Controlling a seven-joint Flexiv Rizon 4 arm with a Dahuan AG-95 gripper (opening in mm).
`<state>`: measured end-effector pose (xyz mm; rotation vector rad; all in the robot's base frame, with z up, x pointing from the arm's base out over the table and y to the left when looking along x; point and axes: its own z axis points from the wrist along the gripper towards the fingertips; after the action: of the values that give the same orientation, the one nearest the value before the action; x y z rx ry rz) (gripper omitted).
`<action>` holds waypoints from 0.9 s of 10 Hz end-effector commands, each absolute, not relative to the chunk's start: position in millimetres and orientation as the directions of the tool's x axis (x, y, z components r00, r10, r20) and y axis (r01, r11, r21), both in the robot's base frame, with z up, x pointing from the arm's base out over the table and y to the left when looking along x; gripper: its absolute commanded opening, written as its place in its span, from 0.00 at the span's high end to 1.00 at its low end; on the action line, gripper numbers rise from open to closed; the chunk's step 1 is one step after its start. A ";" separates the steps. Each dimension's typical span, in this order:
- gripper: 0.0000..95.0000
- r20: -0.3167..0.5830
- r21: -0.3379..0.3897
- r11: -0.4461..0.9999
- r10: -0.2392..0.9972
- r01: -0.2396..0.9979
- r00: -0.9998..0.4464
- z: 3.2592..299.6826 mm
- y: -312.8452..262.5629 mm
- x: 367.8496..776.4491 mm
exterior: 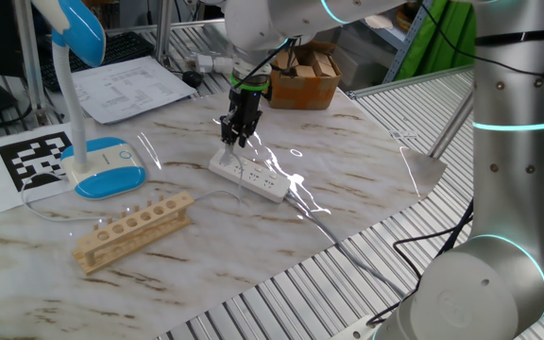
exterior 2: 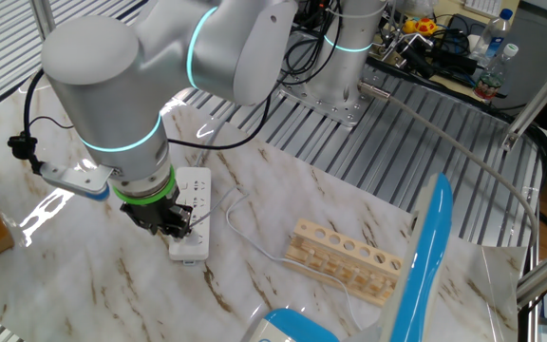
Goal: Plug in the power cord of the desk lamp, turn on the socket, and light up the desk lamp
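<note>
The desk lamp stands at the left of the marble table, its blue-and-white head looming in the foreground of the other fixed view. The socket, a white power strip, lies mid-table. The thin white power cord loops from the strip's side past the wooden rack towards the lamp base. Its white plug is in my gripper. My gripper points straight down over the strip's far end, fingertips just above or touching it. The fingers stand partly open with the plug between them.
A wooden rack with round holes lies in front of the lamp. A cardboard box sits behind the strip, and papers and a black-and-white marker sheet lie at the back left. The robot's base column stands at the right.
</note>
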<state>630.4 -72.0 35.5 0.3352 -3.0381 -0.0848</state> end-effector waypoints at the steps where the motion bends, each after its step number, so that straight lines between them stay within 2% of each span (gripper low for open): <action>1: 0.60 0.077 0.064 0.975 -0.216 -0.211 -0.973 34.3 -72.3 630.5; 4: 0.60 0.075 0.059 0.976 -0.215 -0.211 -0.974 21.6 -71.7 630.8; 9: 0.60 0.090 0.053 0.969 -0.245 -0.241 -0.965 23.1 -71.9 630.5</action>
<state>629.1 -72.0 26.7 0.3793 -3.0319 -0.0544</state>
